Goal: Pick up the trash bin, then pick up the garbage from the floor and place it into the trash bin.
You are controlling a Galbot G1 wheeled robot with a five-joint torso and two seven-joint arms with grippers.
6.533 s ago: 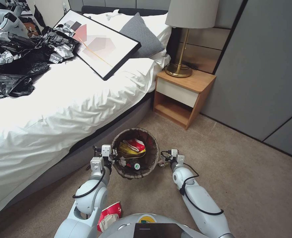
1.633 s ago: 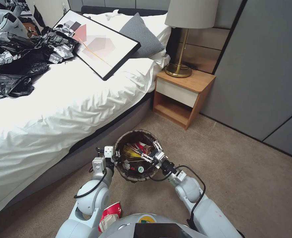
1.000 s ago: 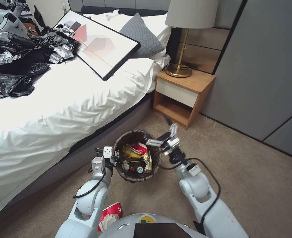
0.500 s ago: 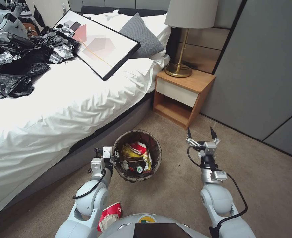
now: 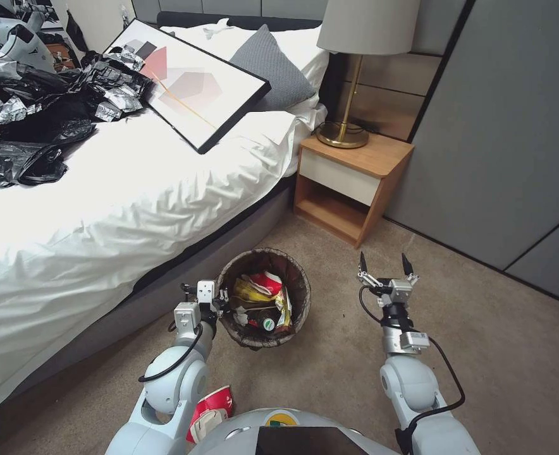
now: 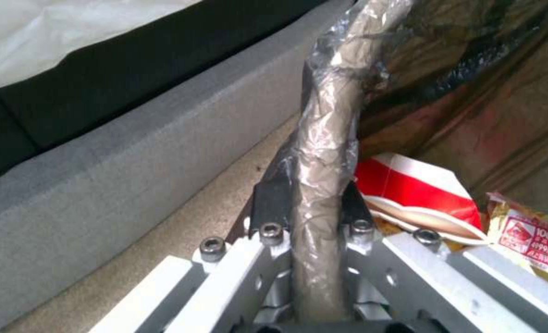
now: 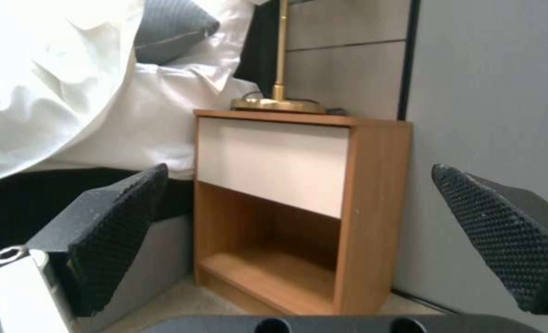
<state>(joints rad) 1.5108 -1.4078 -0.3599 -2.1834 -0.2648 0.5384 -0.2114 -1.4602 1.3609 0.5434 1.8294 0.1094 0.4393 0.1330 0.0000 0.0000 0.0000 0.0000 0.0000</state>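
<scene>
On the carpet beside the bed: the scene, from the bin outward.

Trash bin: the trash bin [image 5: 264, 297] sits at the foot of the bed frame's grey side, its dark liner bag folded over the rim.
Bin contents: a red-and-white paper cup [image 5: 265, 282], a yellow snack wrapper [image 5: 249, 293] and a bottle with a green cap [image 5: 268, 325] lie inside; the left wrist view shows the cup [image 6: 419, 194] and a yellow wrapper with a red label [image 6: 532, 233] just behind the rim.
Left hand: the left hand [image 5: 219, 302] is at the bin's near-left edge, its fingers [image 6: 267, 203] pressed together on the bag-covered rim [image 6: 326, 152], one finger outside and one inside the bin.
Right hand: the right hand [image 5: 384, 264] hangs above the carpet, to the right of the bin and well apart from it, its fingers [image 7: 116, 231] spread wide with nothing between them, pointing toward the nightstand.
Floor litter: another red-and-white cup [image 5: 210, 411] lies on the carpet [image 5: 513, 354] close against the robot's base, beside the left arm.
Bed: the bed [image 5: 115, 189] has white sheets, with a framed picture [image 5: 188, 82], a grey pillow [image 5: 270, 66] and a heap of black and silver bags [image 5: 33, 107] on it.
Nightstand: the wooden nightstand [image 5: 349, 186] stands between the bed and the grey wall panels, carrying a lamp [image 5: 355, 69] with a brass stem.
</scene>
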